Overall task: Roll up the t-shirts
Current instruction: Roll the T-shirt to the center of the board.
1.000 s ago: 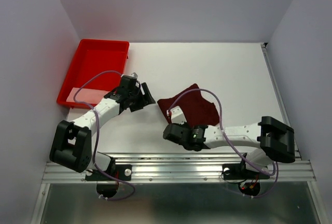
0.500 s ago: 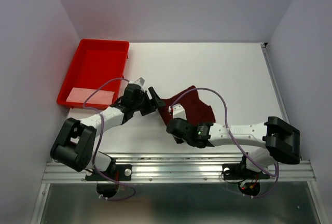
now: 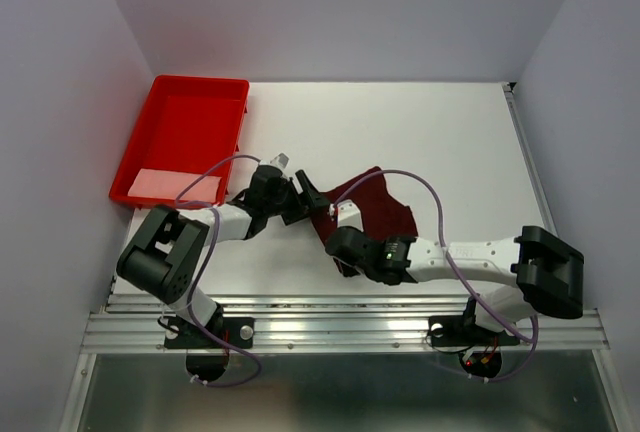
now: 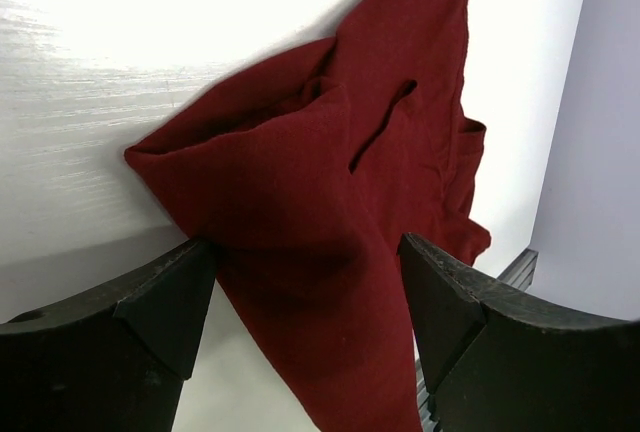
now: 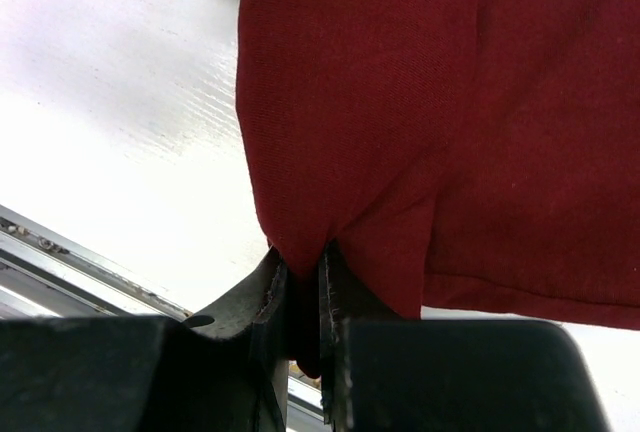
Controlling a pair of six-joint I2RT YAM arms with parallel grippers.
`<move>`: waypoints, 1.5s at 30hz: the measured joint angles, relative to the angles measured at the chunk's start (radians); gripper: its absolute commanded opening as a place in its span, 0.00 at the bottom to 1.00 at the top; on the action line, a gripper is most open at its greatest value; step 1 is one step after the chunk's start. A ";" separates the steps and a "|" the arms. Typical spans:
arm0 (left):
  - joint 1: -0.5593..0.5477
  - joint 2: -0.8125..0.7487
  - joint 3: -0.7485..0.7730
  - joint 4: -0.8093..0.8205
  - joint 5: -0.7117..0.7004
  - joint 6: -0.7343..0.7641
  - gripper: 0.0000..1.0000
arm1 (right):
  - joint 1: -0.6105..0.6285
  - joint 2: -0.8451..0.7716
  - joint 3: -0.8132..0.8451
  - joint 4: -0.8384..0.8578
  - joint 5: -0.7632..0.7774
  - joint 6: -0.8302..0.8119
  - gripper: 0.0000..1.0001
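The left gripper (image 3: 310,195) is spread wide, a dark finger (image 4: 165,307) on each side of the t-shirt (image 4: 320,182); a folded corner of the cloth lies between and just ahead of the fingertips; whether either finger touches it cannot be told. The right gripper (image 3: 338,220) is almost pressed together, pinching a small fold at the t-shirt's (image 5: 400,102) hem; in its wrist view the cloth rises from the pinch (image 5: 300,262) and spreads ahead and to the right of the fingers, with bare white table (image 5: 120,102) to their left. Seen from above, the maroon t-shirt (image 3: 378,207) sits bunched on the table (image 3: 450,142), just to the right of the left gripper and just beyond the right one; the two grippers are near each other at its left edge. The red tray (image 3: 200,80) lies well apart, beyond and to the left of the left gripper.
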 measured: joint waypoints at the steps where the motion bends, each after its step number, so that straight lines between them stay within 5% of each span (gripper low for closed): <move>1: 0.000 0.002 0.000 0.006 0.001 -0.001 0.83 | -0.003 -0.002 0.000 0.000 -0.001 0.000 0.01; 15: -0.001 -0.098 -0.060 -0.042 -0.055 -0.007 0.83 | -0.018 -0.043 -0.018 0.003 -0.016 0.004 0.01; 31: -0.012 -0.008 -0.057 0.040 -0.024 -0.035 0.83 | -0.019 -0.066 -0.031 0.003 -0.020 0.004 0.01; 40: -0.013 0.044 -0.008 0.063 -0.006 -0.038 0.57 | -0.024 -0.066 -0.033 0.005 -0.020 0.004 0.01; 45: -0.013 0.040 -0.006 0.058 -0.012 -0.037 0.31 | -0.024 -0.066 -0.033 0.004 -0.021 0.003 0.01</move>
